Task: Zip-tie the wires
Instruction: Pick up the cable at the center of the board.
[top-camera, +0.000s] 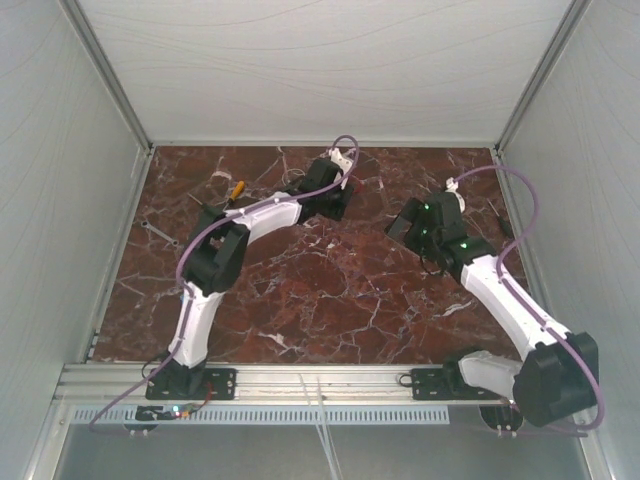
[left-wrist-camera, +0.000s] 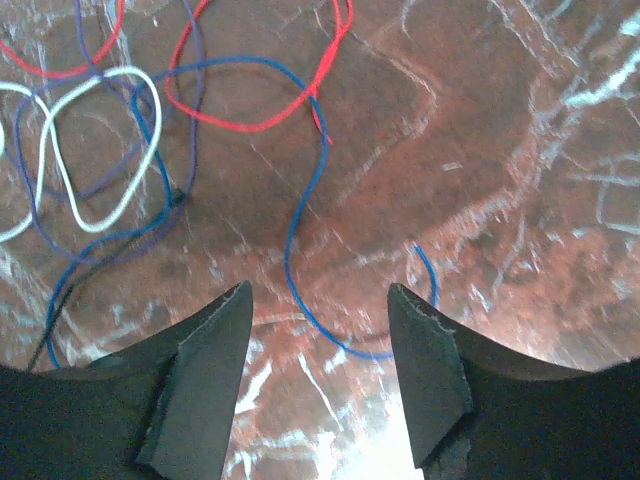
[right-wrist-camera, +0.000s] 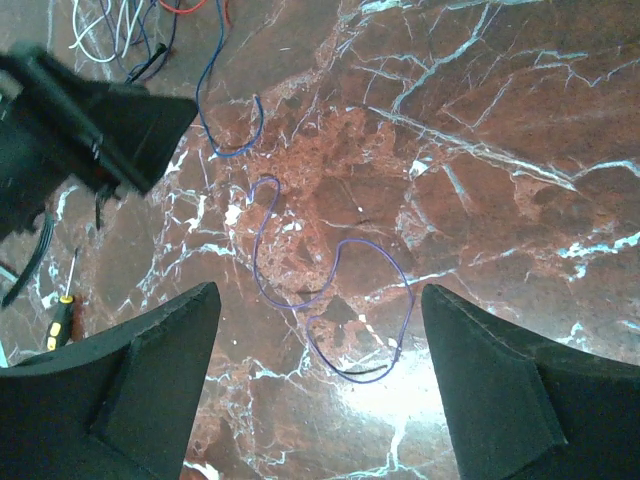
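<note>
The wires (left-wrist-camera: 120, 130) are a loose tangle of thin red, white, blue and purple strands on the marble, at the upper left of the left wrist view. A blue strand (left-wrist-camera: 300, 260) runs out of it and curves between my left fingers. My left gripper (left-wrist-camera: 320, 290) is open and empty just above the table, beside the tangle. A separate purple wire (right-wrist-camera: 335, 300) lies in loose loops under my right gripper (right-wrist-camera: 320, 292), which is open, empty and above the table. The tangle also shows at the top left of the right wrist view (right-wrist-camera: 120, 25). In the top view both grippers, left (top-camera: 335, 205) and right (top-camera: 405, 222), are at the back of the table.
An orange-handled tool (top-camera: 237, 190) lies at the back left. A thin grey piece (top-camera: 160, 232) lies near the left wall. A small white strip (top-camera: 455, 308) lies by the right arm. White walls enclose the marble table (top-camera: 320, 300).
</note>
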